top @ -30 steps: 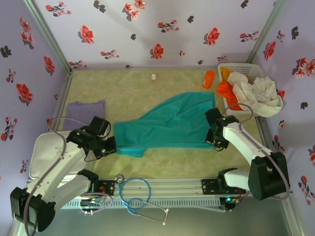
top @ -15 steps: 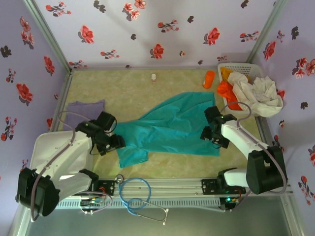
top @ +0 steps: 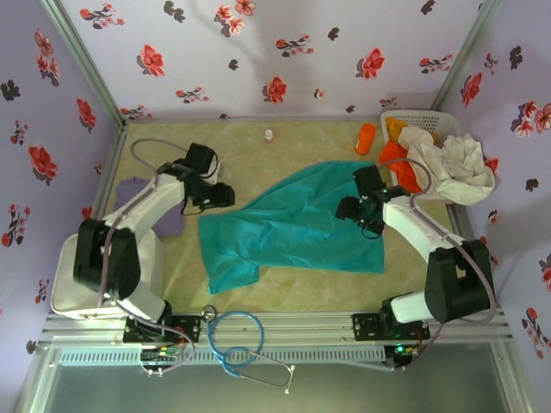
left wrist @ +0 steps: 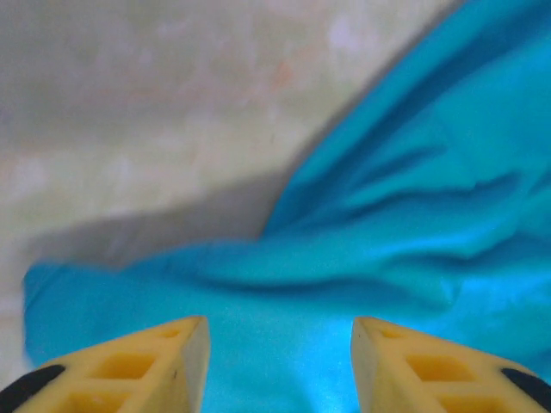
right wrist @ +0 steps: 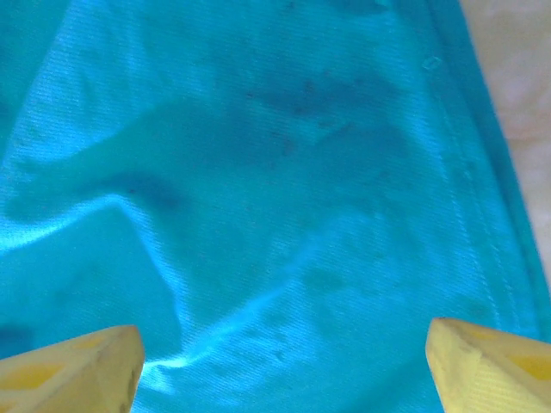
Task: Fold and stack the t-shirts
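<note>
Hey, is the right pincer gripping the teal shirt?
No, in the right wrist view the right pincer stands wide open over the teal t-shirt, with no cloth pinched between its fingers.

My left gripper (left wrist: 278, 334) has matt yellow plastic fingers (left wrist: 164, 366). The teal t-shirt (right wrist: 284, 215) is fine-woven cloth, faintly shiny. The table (top: 258, 163) looks matt.

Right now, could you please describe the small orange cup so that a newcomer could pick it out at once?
Go to the table's far right corner, where a white lattice basket holds heaped cloth. Just left of it, beyond the teal t-shirt, is the small orange cup. Unlike the orange cloth in the basket, it is a smooth solid shape alone on the mat.
</note>
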Tool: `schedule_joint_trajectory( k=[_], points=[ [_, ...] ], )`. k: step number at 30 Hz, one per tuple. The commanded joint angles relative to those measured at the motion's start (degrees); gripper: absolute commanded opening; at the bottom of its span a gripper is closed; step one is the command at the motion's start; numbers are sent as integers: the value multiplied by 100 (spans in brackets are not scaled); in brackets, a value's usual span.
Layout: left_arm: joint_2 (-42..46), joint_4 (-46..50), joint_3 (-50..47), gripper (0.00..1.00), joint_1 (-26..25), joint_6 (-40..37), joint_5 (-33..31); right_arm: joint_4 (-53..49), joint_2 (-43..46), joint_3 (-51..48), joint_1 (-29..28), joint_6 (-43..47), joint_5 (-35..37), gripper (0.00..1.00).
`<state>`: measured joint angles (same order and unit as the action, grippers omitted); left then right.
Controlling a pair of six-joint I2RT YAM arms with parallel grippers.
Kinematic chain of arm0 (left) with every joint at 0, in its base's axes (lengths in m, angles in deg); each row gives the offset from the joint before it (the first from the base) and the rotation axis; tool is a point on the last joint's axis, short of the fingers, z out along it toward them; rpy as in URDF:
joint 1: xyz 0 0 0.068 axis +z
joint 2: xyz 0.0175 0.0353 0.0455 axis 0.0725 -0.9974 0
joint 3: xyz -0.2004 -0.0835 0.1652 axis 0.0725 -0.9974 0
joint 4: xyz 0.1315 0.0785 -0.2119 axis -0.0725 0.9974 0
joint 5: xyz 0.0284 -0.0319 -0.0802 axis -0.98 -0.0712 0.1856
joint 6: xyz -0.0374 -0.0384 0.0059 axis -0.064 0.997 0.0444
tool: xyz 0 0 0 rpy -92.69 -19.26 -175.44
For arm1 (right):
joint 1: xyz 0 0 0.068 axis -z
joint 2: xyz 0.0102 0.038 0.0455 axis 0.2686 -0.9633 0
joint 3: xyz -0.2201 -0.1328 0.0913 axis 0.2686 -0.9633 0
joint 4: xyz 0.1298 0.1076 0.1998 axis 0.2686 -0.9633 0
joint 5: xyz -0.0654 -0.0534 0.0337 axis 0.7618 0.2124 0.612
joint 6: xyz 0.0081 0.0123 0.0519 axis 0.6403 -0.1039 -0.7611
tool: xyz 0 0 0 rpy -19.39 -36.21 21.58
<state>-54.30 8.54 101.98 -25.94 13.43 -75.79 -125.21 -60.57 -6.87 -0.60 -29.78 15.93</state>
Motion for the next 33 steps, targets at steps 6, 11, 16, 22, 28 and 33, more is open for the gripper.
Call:
schedule_joint_trajectory(
  k=[6,11,16,22,28,33],
  points=[
    [-1581,-620,930,37,-57,-772,209,411,-399,186,-104,54,-524,83],
    [-2016,-885,1178,37,-297,-821,219,457,-481,114,-159,48,-495,82],
    [-2347,-982,1255,38,-513,-761,338,461,-525,145,-175,44,-498,82],
    [-2356,-1111,1037,40,-673,-629,529,448,-563,145,-183,55,-515,82],
    [-2317,-1205,818,41,-744,-478,593,518,-639,169,-227,18,-550,81],
    [-2348,-1272,736,38,-843,-409,596,553,-774,189,-297,-30,-544,81]
  ],
)
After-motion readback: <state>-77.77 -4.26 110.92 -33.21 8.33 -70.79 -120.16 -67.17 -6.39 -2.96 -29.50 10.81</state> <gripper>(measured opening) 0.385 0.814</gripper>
